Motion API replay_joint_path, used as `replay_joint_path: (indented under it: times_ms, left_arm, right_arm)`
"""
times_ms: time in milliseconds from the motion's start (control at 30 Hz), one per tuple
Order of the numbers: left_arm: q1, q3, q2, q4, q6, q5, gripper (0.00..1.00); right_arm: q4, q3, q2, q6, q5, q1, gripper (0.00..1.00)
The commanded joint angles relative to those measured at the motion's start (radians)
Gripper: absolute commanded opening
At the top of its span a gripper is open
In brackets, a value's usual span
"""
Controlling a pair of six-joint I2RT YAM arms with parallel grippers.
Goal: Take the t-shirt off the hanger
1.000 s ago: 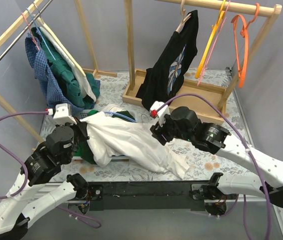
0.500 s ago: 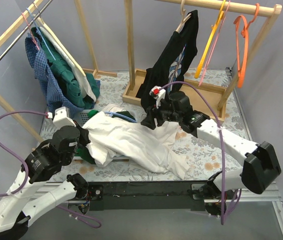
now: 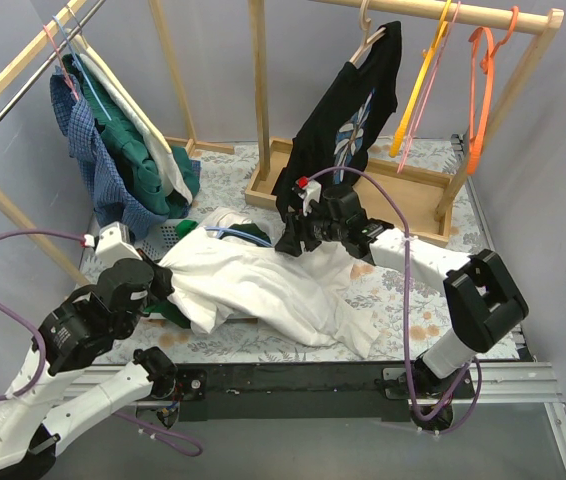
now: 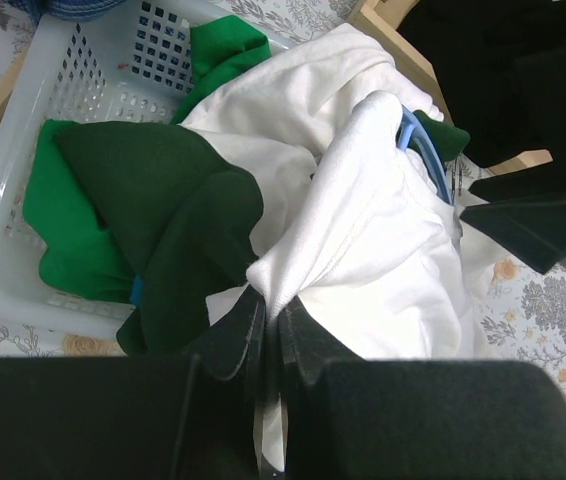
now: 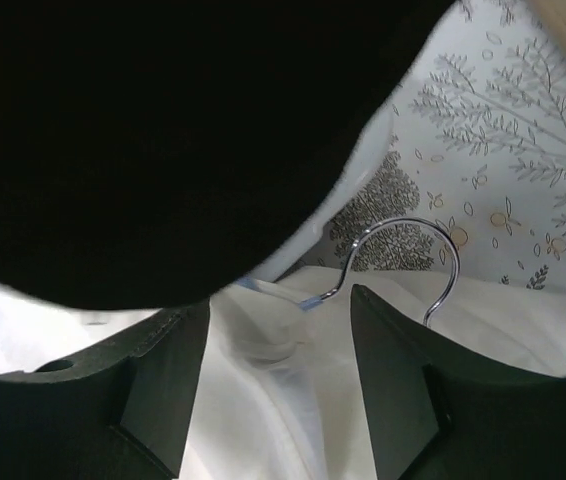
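A white t-shirt (image 3: pixel 263 285) lies crumpled across the table and the basket, with a blue hanger (image 3: pixel 231 233) still inside it. In the left wrist view my left gripper (image 4: pixel 271 310) is shut on a fold of the t-shirt (image 4: pixel 383 230), and the blue hanger (image 4: pixel 425 155) pokes out of the collar. My right gripper (image 5: pixel 278 330) is open above the shirt's neck, its jaws on either side of the hanger's metal hook (image 5: pixel 403 255). In the top view the left gripper (image 3: pixel 158 280) is at the shirt's left end and the right gripper (image 3: pixel 288 245) is at its far edge.
A white basket (image 4: pixel 23 190) holds green clothes (image 4: pixel 153 200). A black t-shirt (image 3: pixel 348 110) hangs on the wooden rack just behind the right gripper, beside a yellow hanger (image 3: pixel 483 90). More clothes (image 3: pixel 113 140) hang on the left rack. The rack's wooden base (image 3: pixel 423 190) lies behind.
My right arm has moved down and a little to the far left, and its gripper is now at the shirt's collar. My left gripper has drawn back a little, still holding the shirt.
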Motion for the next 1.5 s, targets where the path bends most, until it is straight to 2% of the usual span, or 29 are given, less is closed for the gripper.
replay_joint_path:
  times_ms: [0,367,533,700,833,967,1200,1467]
  left_arm:
    - [0.007,0.022,-0.019,-0.022,-0.018,0.007,0.0]
    - [0.007,0.005,-0.03,0.001,-0.004,0.025,0.0]
    - [0.007,0.005,-0.033,0.0,-0.004,0.03,0.0]
    - [0.007,0.004,-0.042,-0.002,-0.002,0.034,0.0]
    - [0.007,0.002,-0.042,0.001,0.001,0.039,0.0]
    - [0.007,-0.001,-0.041,0.003,0.001,0.047,0.0]
    - [0.008,-0.011,-0.049,0.009,0.002,0.053,0.0]
    - [0.008,-0.018,-0.056,0.007,0.001,0.059,0.0]
  right_arm:
    - [0.055,0.03,0.056,0.047,0.023,-0.005,0.66]
    - [0.089,0.03,0.093,0.081,0.113,-0.005,0.61]
    - [0.126,0.03,0.11,0.103,0.128,-0.005,0.44]
    - [0.201,-0.005,0.096,0.112,0.073,-0.005,0.46]
    - [0.236,-0.003,0.094,0.095,0.01,-0.003,0.59]
    - [0.192,0.025,0.091,0.026,0.047,0.026,0.63]
    - [0.129,0.088,0.123,-0.025,0.122,0.063,0.63]
    - [0.098,0.132,0.163,-0.054,0.167,0.08,0.56]
